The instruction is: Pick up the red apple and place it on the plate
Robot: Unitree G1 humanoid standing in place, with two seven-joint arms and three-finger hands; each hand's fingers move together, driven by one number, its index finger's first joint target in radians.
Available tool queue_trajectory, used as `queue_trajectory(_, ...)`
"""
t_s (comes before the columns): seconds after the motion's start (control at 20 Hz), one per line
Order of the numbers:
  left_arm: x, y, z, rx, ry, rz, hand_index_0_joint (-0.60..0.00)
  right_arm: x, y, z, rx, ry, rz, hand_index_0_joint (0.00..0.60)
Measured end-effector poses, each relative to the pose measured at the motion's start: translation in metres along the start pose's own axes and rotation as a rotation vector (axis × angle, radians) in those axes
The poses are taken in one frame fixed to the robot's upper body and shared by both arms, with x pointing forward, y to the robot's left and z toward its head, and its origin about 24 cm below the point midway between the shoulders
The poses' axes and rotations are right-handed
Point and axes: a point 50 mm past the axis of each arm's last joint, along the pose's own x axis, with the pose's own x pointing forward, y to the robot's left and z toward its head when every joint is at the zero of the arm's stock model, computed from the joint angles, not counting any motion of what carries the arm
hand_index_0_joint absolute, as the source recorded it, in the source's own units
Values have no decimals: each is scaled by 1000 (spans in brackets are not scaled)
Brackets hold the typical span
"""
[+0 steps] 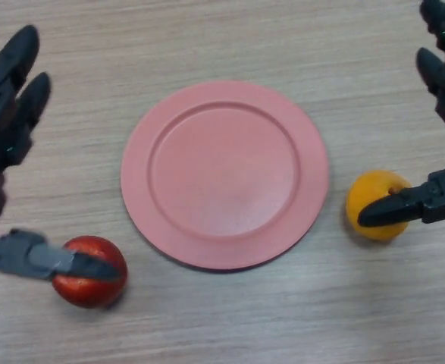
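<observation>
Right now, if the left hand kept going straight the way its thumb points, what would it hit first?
Probably nothing beyond the apple it already overlaps: the left hand has its thumb lying across the apple, pointing right. Past that, the line seems to run below the plate over bare table, though height is unclear.

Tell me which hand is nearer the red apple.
Left. The left hand has its thumb lying across the red apple; the right hand is across the plate, beside the orange.

The place looked like a plain test bench: a bare light wood-grain table (207, 38) bore only a pink plate (224, 174) between two fruits.
</observation>
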Motion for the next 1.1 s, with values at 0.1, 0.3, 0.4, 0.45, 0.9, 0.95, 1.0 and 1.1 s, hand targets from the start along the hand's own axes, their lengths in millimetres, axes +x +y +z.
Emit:
queue_trajectory(0.1, -15, 12, -16, 84, 16, 38, 0, 4, -1, 0, 0, -6, -4, 0)
queue_trajectory(0.3, -36, 12, -58, 84, 74, 66, 0, 8, 7, -7, -20, 11, 17, 0)
queue_trajectory(0.4, -50, 10, -76, 73, 109, 76, 0, 8, 8, -6, -20, 10, 20, 0)
queue_trajectory(0.45, -56, 10, -86, 61, 146, 79, 0, 8, 8, -6, -20, 7, 20, 0)
queue_trajectory(0.9, -45, -11, -113, 39, 248, 78, 0, 6, 11, 1, -18, -24, 35, 0)
queue_trajectory(0.95, -42, -16, -116, 14, 315, 60, -49, 6, 11, 1, -18, -26, 35, 0)
queue_trajectory(1.0, -41, -20, -119, -8, 359, 44, -151, 6, 11, 1, -19, -28, 35, 0)
queue_trajectory(1.1, -40, -27, -122, -12, 394, 18, -401, 7, 11, 3, -20, -35, 34, 0)
